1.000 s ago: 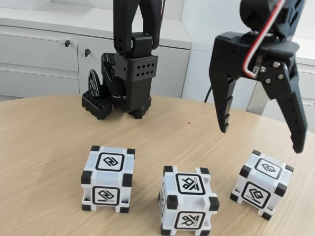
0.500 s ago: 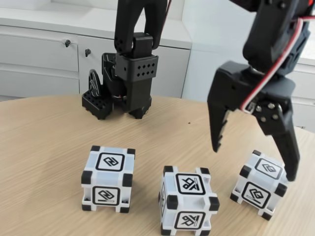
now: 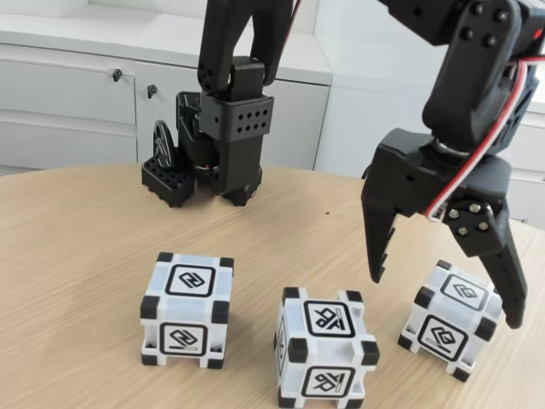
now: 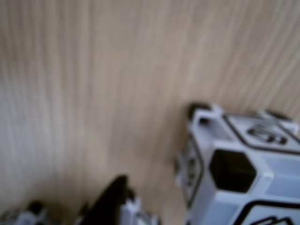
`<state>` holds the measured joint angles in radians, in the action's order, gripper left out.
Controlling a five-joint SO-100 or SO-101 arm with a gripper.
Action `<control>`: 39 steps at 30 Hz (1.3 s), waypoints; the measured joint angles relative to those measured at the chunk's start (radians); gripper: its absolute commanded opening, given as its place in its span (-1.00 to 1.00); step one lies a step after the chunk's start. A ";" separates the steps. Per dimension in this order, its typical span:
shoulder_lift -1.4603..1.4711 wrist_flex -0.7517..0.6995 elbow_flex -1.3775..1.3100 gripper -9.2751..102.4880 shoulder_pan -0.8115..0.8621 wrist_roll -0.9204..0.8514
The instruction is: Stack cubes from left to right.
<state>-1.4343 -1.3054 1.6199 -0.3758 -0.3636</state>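
A round light-wood table (image 3: 77, 247) carries everything. At its twelve o'clock edge stands the black arm base (image 3: 223, 145). Toward four o'clock the black two-finger gripper (image 3: 444, 298) hangs with jaws spread wide, holding nothing, its fingers either side of the right-hand white plastic cube with black corners (image 3: 451, 318). A matching middle cube (image 3: 325, 348) sits at six o'clock, the left cube (image 3: 187, 309) at seven. The wrist view, blurred, shows one cube (image 4: 239, 168) beside a dark fingertip (image 4: 110, 201).

Bare table (image 3: 77, 247) lies left and behind; three cubes (image 3: 327, 348) stand apart along the front.
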 measured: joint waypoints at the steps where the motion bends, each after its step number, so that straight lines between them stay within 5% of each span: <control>1: 0.000 0.000 0.000 -0.11 0.000 -0.006; 24: 0.006 0.003 0.000 -0.14 0.000 -0.074; 39: 0.006 0.011 0.000 -0.74 0.012 0.005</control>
<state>-1.4281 -1.2947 1.6199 -0.3636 -0.3590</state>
